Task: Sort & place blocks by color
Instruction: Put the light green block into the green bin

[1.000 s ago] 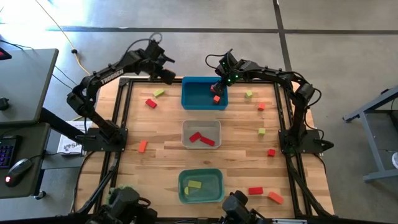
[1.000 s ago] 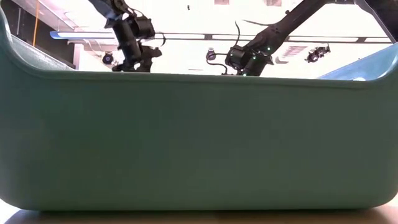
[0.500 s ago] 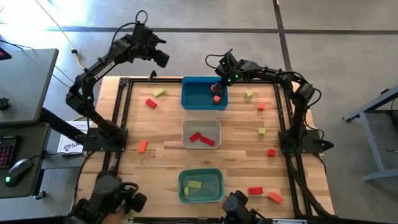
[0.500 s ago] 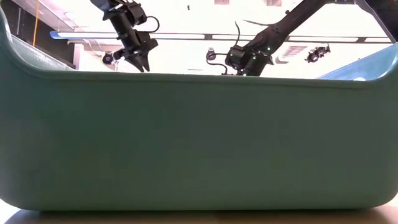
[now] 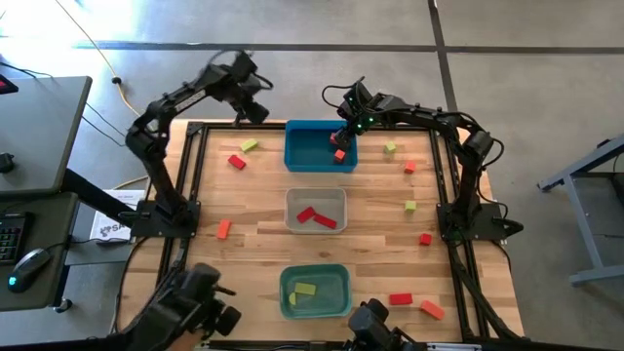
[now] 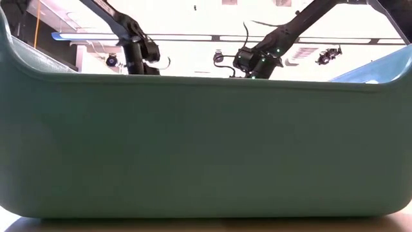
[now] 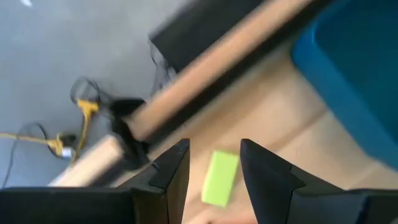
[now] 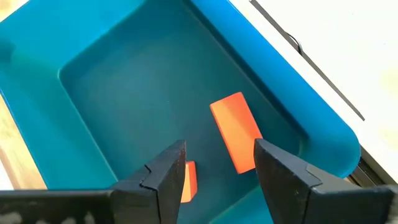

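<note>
Three bins line the tabletop's (image 5: 263, 210) middle: blue bin (image 5: 310, 148) by the far edge, clear-grey bin (image 5: 316, 194), teal bin (image 5: 314, 276) nearest. Right pincer (image 8: 214, 163) hangs released over the blue bin's orange blocks (image 8: 236, 132). Left pincer (image 7: 214, 163) hovers parted above a yellow-green block (image 7: 220, 178) near the far-left corner.

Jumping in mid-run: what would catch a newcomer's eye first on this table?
Three rectangular plastic bins run down the middle of the wooden table: a blue bin, a clear-grey bin and a teal bin. The right gripper hangs open over the blue bin's far right corner above two orange blocks. The left gripper hovers open over a yellow-green bar near the table's far edge.
</note>
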You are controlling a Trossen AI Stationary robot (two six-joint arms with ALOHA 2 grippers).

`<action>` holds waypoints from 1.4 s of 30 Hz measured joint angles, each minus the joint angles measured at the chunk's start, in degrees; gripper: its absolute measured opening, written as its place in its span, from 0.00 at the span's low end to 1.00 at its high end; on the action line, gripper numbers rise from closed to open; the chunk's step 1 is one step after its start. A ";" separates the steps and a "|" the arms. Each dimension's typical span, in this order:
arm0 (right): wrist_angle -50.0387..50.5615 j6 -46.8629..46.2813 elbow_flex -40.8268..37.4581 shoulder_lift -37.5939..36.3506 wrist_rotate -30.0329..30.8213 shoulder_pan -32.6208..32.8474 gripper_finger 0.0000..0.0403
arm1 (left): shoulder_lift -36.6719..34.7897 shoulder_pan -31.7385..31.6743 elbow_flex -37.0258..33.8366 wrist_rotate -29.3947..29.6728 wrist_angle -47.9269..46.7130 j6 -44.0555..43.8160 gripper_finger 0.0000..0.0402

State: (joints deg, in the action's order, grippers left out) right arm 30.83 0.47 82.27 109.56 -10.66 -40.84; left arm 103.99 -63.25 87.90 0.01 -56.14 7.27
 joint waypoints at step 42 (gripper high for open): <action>-0.73 -0.28 -0.01 -0.04 0.02 0.00 0.44 | 13.43 11.28 5.09 3.19 -16.12 -19.62 0.41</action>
State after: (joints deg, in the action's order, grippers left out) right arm 30.10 0.19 82.26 109.52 -10.65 -40.84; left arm 117.42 -51.98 92.99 3.20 -72.26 -12.35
